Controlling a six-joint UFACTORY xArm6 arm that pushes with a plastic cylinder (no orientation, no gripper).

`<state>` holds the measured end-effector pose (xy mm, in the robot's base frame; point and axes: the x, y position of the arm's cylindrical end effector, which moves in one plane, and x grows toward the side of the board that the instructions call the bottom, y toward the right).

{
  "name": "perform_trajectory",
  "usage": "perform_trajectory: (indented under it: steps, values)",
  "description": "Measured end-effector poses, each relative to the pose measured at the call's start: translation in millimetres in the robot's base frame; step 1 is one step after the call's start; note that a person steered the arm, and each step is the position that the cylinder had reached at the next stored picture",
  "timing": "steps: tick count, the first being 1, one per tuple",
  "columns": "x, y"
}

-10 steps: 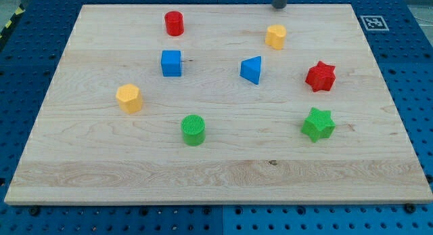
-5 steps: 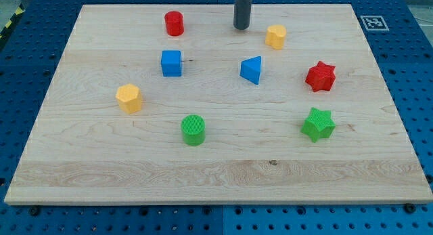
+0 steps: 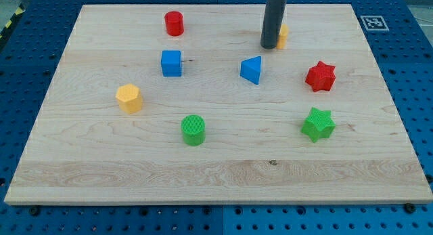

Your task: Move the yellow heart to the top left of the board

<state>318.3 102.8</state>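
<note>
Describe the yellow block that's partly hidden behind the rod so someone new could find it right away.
Start at the board and go to its top edge, right of centre, where the dark rod comes down. My tip stands in front of the yellow block, hiding its left part, so its shape is unclear. The other yellow block sits far off on the view's left, in the open.

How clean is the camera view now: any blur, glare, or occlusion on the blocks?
Camera view: evenly lit, no glare on the board, only soft short shadows; blocks such as the green star and blue cube are sharp. The rod is slightly soft-edged, my tip hiding most of the yellow block near the view's top, so its shape cannot be read.
</note>
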Motion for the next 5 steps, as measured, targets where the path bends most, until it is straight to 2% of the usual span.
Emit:
perform_trajectory:
  steps: [3, 4, 5]
  values:
    - [-6, 49]
    - [-15, 48]
    - [-24, 21]
